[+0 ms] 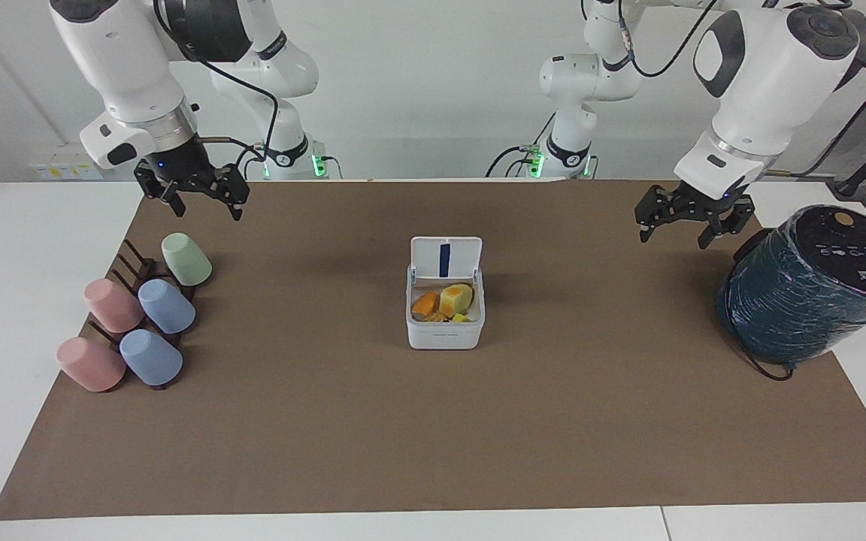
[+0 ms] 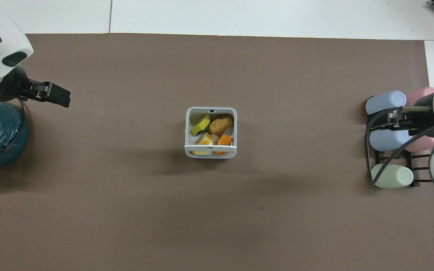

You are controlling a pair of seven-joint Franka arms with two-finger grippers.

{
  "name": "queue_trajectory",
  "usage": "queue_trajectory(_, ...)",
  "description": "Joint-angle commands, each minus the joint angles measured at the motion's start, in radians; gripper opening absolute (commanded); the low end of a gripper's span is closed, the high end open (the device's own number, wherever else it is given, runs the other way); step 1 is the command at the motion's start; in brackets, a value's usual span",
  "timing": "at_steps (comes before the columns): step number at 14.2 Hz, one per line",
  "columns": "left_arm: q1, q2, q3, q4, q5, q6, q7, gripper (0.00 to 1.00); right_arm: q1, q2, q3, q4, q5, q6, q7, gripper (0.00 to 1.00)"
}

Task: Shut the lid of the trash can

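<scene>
Lid (image 1: 446, 258) upright on small white square plastic trash can (image 1: 444, 331); left claw (image 1: 685, 225) and right claw (image 1: 196, 199) hang open, empty.

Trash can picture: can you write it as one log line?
small white square plastic trash can: mid-mat | white hinged lid: upright, open | left hand, right hand: waiting

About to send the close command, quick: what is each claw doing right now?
Left claw: open, holding nothing, up over the brown mat beside the dark teal cylindrical appliance.
Right claw: open, holding nothing, over the mat near the pastel cups.
</scene>
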Motion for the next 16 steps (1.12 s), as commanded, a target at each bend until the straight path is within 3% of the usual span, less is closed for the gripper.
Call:
queue_trajectory(1,0.006,-0.034,-0.003,-0.044,0.008,0.016,0.008,1.00,-0.001,-0.002,-0.005,0.002,0.020,-0.002,-0.024,1.00)
queue_trajectory(5,-0.040,-0.046,-0.012,-0.068,0.008,0.016,0.000,1.00,-0.001,-0.002,-0.006,0.002,0.020,-0.002,-0.024,1.00)
queue_trajectory(8,-0.139,-0.135,-0.012,-0.239,0.006,0.024,-0.036,1.00,-0.001,-0.002,-0.006,0.002,0.020,-0.002,-0.025,1.00)
queue_trajectory(12,-0.306,-0.229,-0.014,-0.428,0.002,0.106,-0.287,1.00,-0.001,-0.002,-0.006,0.002,0.020,-0.002,-0.024,1.00)
queue_trajectory(16,-0.463,-0.269,-0.014,-0.501,-0.026,0.138,-0.478,0.64,-0.001,-0.002,-0.006,0.002,0.020,-0.002,-0.026,1.00)
